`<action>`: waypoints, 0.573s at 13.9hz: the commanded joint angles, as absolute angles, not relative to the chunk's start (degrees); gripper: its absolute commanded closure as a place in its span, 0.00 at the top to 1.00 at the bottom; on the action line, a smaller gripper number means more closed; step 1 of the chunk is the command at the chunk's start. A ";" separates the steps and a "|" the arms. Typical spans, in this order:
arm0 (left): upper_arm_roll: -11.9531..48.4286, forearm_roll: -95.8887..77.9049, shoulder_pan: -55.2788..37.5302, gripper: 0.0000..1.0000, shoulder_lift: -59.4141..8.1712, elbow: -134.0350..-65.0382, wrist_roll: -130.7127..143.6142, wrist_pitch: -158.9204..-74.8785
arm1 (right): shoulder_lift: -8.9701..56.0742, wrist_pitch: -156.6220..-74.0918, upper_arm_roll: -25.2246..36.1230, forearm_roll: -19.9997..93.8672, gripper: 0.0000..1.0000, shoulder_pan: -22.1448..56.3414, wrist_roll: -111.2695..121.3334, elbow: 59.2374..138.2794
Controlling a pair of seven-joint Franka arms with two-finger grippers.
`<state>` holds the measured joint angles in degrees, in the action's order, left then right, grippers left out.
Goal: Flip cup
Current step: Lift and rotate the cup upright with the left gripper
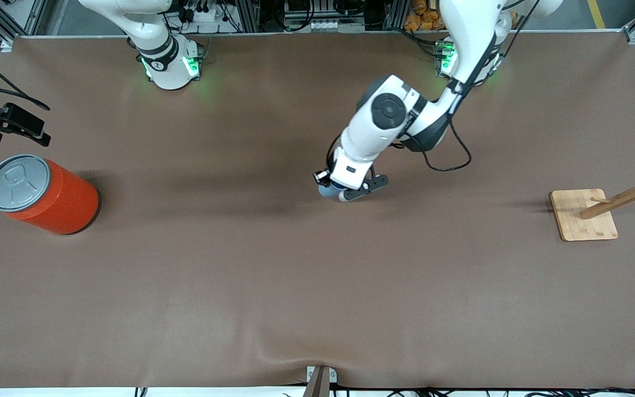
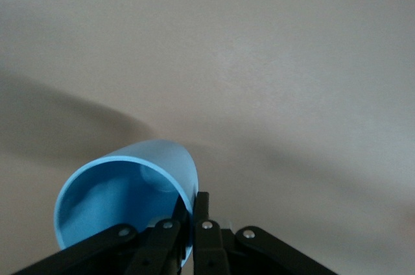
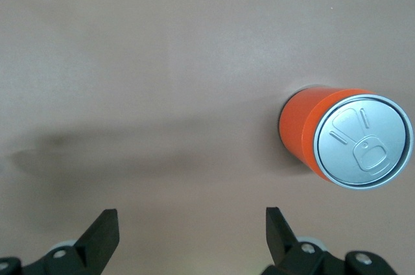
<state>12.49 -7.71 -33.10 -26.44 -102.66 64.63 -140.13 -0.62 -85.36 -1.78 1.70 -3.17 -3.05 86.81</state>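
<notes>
Left gripper (image 1: 345, 194) clamped on the rim of the light-blue cup (image 1: 328, 191) at mid-tabletop.

The left arm reaches down from its base to the middle of the brown tabletop (image 1: 295, 286), and its wrist view shows both fingers (image 2: 202, 223) pinched together on the wall of the cup (image 2: 123, 203) — one inside the mouth, one outside — with the cup tilted so its open mouth faces the camera. The right gripper (image 3: 188, 236) waits with its jaws spread wide and grasping nothing, hanging over bare tabletop near the orange can (image 3: 337, 139) with its grey lid, which stands at the right arm's end. A wooden rack (image 1: 604, 209) stands at the left arm's end — well apart from the cup.
</notes>
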 commanded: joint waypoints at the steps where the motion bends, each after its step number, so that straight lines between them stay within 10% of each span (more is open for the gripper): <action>1: 11.95 0.76 -35.24 0.00 -28.73 -100.90 70.99 -140.19 | -0.88 -84.90 -1.93 1.58 1.00 -3.52 -2.37 86.66; 8: 11.69 6.23 -39.10 0.00 -31.72 -97.93 74.71 -139.31 | -0.88 -84.81 -1.93 1.67 1.00 -3.60 -2.37 86.75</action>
